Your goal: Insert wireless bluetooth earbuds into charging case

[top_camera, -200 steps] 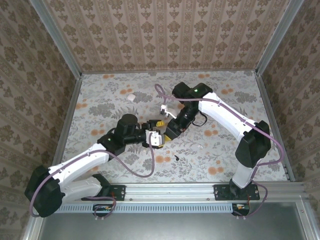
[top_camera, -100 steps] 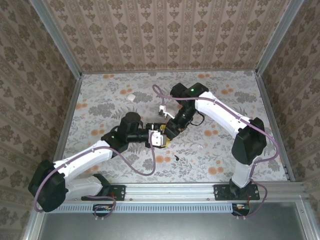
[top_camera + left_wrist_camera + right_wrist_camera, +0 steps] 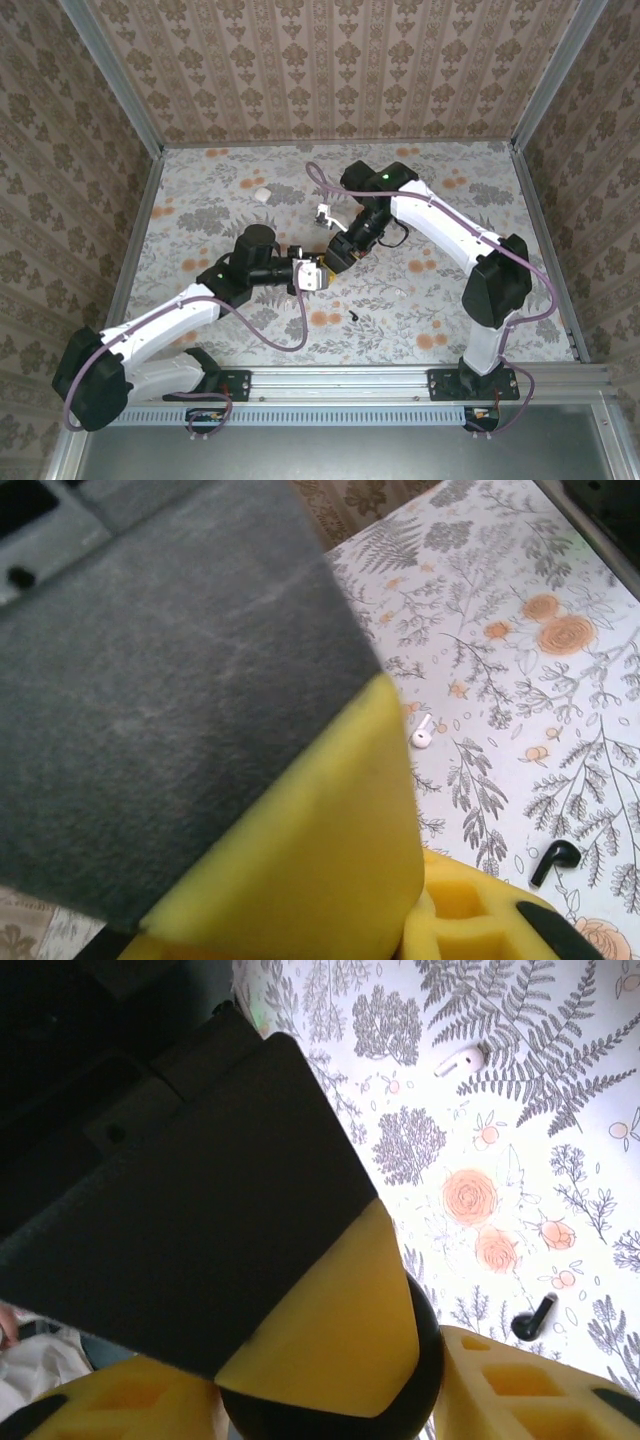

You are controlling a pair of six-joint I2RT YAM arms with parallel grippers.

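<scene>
Looks like a handoff: left gripper (image 3: 314,275) and right gripper (image 3: 332,258) tip to tip, can't tell either's grip, so release late; stem earbud (image 3: 355,316) and charging case (image 3: 262,194) lie apart on the table (image 3: 460,210).

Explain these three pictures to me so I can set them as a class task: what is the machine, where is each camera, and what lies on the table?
These are two robot arms, bolted at the table's near edge, each ending in two-fingered jaws. One picture looks down from above: the left arm and right arm have their jaws near each other mid-table. The other two come from cameras on the wrists, so their own yellow-tipped fingers loom large. On the flowered table lie a small white charging case, a black stemmed earbud and a tiny white earbud. A round black thing sits at the right jaws, perhaps a black charging case; whether it is gripped I cannot tell.
</scene>
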